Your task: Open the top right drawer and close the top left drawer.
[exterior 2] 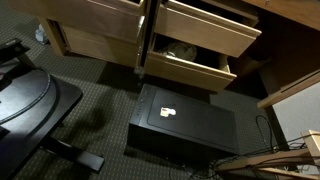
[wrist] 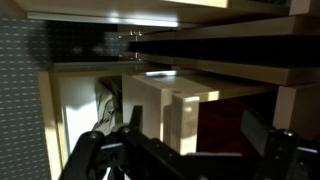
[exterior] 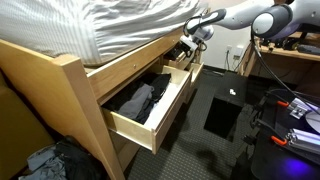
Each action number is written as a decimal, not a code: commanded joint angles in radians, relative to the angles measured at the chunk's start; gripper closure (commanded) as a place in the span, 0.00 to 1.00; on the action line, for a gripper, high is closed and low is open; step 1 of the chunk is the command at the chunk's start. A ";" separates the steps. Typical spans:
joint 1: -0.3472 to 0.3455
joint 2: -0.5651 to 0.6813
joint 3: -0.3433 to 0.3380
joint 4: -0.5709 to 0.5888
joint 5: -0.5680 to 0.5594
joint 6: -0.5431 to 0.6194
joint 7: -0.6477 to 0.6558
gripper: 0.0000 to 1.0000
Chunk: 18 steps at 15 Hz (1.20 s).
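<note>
Bedding (exterior: 110, 25) in pale stripes covers the bed at the left of an exterior view. Below it the top left drawer (exterior: 165, 110) stands pulled far out, with dark clothes (exterior: 140, 100) heaped inside. Further right and beyond it, the top right drawer (exterior: 181, 63) is partly out, its pale wooden inner side showing. The hand (exterior: 192, 38) hangs just above that smaller drawer's front, well apart from the wide drawer. It is carried by the arm (exterior: 250, 15), which reaches in from the right. A black box (exterior: 225, 112) lies on the floor to the right, and shows in both exterior views. In the wrist view the fingers (wrist: 95, 155) are spread wide and released, clasping nothing. A pale wooden corner (wrist: 165, 110) sits ahead between them. Whether it touches them cannot be told.
</note>
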 commanded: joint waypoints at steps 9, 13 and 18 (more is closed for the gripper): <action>0.005 0.005 -0.010 -0.073 0.003 -0.198 0.004 0.00; 0.010 0.017 -0.023 -0.070 0.010 -0.244 0.012 0.00; 0.009 -0.004 -0.017 -0.080 0.001 -0.168 -0.007 0.00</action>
